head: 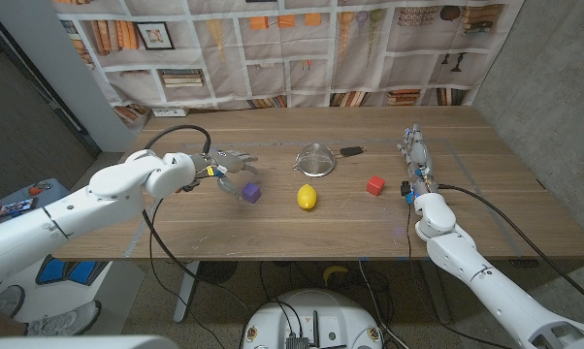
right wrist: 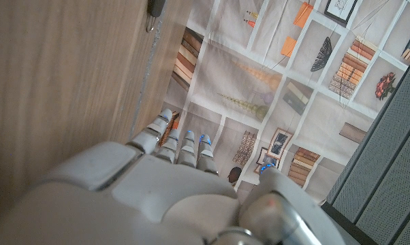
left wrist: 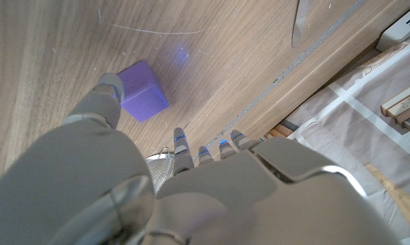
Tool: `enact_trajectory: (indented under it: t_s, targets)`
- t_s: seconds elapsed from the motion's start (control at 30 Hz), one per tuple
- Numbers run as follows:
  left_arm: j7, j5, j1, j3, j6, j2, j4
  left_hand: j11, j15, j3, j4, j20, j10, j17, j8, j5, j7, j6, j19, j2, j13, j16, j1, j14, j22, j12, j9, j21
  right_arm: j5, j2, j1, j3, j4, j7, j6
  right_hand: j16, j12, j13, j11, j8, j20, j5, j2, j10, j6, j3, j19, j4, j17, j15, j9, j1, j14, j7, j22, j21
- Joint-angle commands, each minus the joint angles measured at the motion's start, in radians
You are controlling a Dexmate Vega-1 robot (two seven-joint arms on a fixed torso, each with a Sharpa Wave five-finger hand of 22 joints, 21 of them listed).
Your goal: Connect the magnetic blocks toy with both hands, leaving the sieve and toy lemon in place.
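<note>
A purple block (head: 251,192) lies left of centre on the table, with a red block (head: 374,185) to the right. My left hand (head: 219,162) hovers just behind and left of the purple block, fingers spread and empty. In the left wrist view the purple block (left wrist: 142,91) sits just beyond my thumb tip. My right hand (head: 415,160) stands on its edge right of the red block, fingers straight toward the far side, holding nothing. The right wrist view shows the fingers (right wrist: 180,148) extended over the table edge.
A yellow toy lemon (head: 307,197) lies between the two blocks. Behind it sits a metal sieve (head: 315,158), its dark handle pointing right. A bookshelf-print backdrop hangs behind the table. Cables trail from both arms.
</note>
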Motion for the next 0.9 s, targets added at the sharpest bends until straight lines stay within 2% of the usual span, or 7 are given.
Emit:
enact_trajectory:
  t_s: [0.03,0.4,0.9]
  targets:
    - [0.071,0.037,0.038,0.006,0.036,-0.019,0.013,-0.008,0.000,0.003,-0.005,0.010,-0.033,0.002,0.015,0.002,-0.002,0.024,0.001,0.002,0.003,0.007,0.021,-0.103,0.003,0.014,0.003,0.014,0.006,0.004,-0.003,0.001,0.007,0.006,0.011,0.005,0.006,0.000,-0.007,0.003,-0.007,0.005,0.011,0.001,0.002,0.006,0.006,0.002,-0.001,-0.002,0.002,-0.012,0.000,-0.005,0.002,-0.001]
    - [0.127,0.049,0.057,0.014,0.045,-0.030,0.029,-0.032,-0.020,-0.003,-0.007,0.008,0.024,0.001,0.043,-0.001,-0.010,0.103,0.055,-0.003,0.002,0.011,0.043,-0.047,0.003,0.023,0.004,0.018,0.006,0.007,-0.003,0.001,0.009,0.005,0.012,0.006,0.007,0.000,-0.007,0.003,-0.008,0.006,0.012,0.001,0.002,0.009,0.009,0.002,-0.003,-0.003,0.002,-0.014,0.001,-0.005,0.002,0.000]
    - [0.197,0.061,0.068,0.023,0.043,-0.046,0.051,-0.059,-0.053,-0.010,-0.007,-0.011,0.101,0.001,0.081,-0.001,-0.020,0.235,0.132,-0.001,0.001,0.012,0.079,0.031,0.003,0.026,0.005,0.021,0.009,0.009,-0.012,0.004,0.008,0.006,0.025,0.008,0.007,0.000,-0.009,0.004,-0.009,0.007,0.013,0.003,0.003,0.012,0.013,0.002,-0.006,-0.004,0.002,-0.017,0.003,-0.005,0.002,0.001]
